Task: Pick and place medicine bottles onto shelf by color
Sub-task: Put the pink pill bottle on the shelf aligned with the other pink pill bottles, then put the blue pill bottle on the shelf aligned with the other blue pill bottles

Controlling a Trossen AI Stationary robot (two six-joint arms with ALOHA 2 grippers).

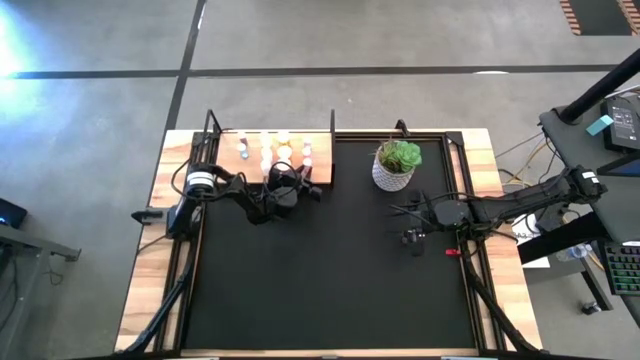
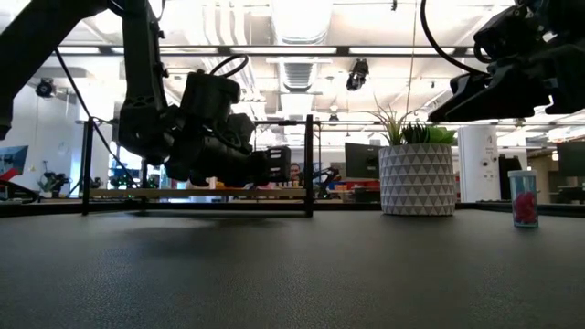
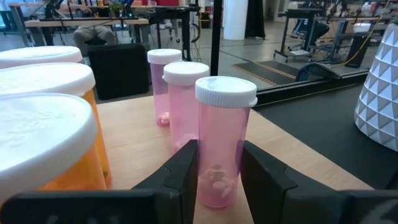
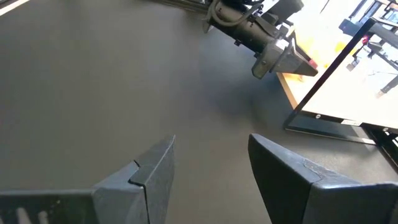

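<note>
Left gripper (image 3: 217,171) at the shelf (image 3: 298,158), its two fingers (image 3: 180,177) closed narrowly about the base of a pink medicine bottle (image 3: 222,140) that stands upright on the board, at the near end of a row with two more pink bottles (image 3: 174,87) just beyond it and orange bottles (image 3: 53,118) close on one side. Releasing well probably calls for opening the fingers only slightly and retreating straight back, away from the orange neighbours. Right gripper (image 4: 205,168) hangs wide open over the black mat (image 4: 93,81), one bottle (image 2: 523,197) left on the mat.
</note>
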